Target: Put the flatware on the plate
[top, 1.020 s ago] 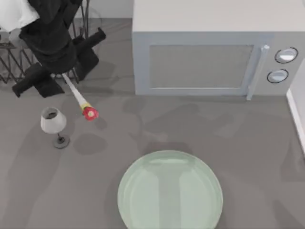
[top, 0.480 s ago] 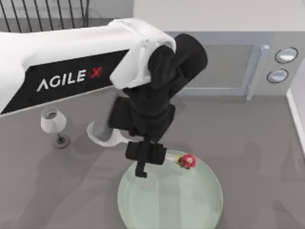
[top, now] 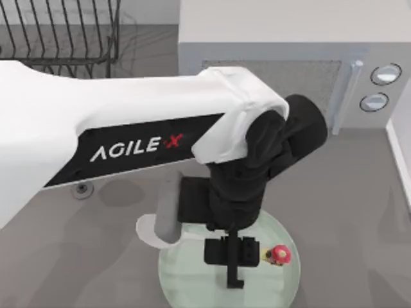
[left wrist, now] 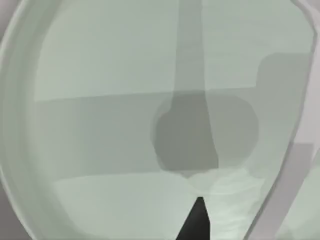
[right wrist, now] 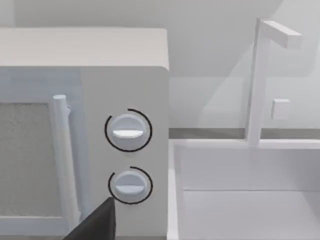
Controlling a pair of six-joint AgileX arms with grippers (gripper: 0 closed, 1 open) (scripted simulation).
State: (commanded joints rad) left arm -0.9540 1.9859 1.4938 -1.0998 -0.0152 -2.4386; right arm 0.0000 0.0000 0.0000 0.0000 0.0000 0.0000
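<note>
The pale green plate (top: 192, 282) lies at the table's front middle. My left arm reaches across from the left, and its gripper (top: 232, 263) hangs over the plate's middle, pointing down. The flatware (top: 154, 230) hangs beside the black wrist. Its white bowl is over the plate's left rim and its white handle runs to the right, the gripper shut on it. A small red and yellow tip (top: 277, 255) shows just right of the gripper. The left wrist view looks straight down on the plate (left wrist: 100, 125), with a spoon-shaped shadow on it. My right gripper (right wrist: 97, 225) is parked by the microwave.
A grey microwave (top: 276, 83) stands at the back, its door handle and two knobs on the right. A wire dish rack (top: 64, 32) is at the back left. The stemmed glass's foot (top: 81, 189) peeks out under my left arm. A white sink (right wrist: 240, 190) borders the right.
My left arm swung from the dish rack out over the plate, carrying the flatware with it. Over the last half second it moved further right and toward the front.
</note>
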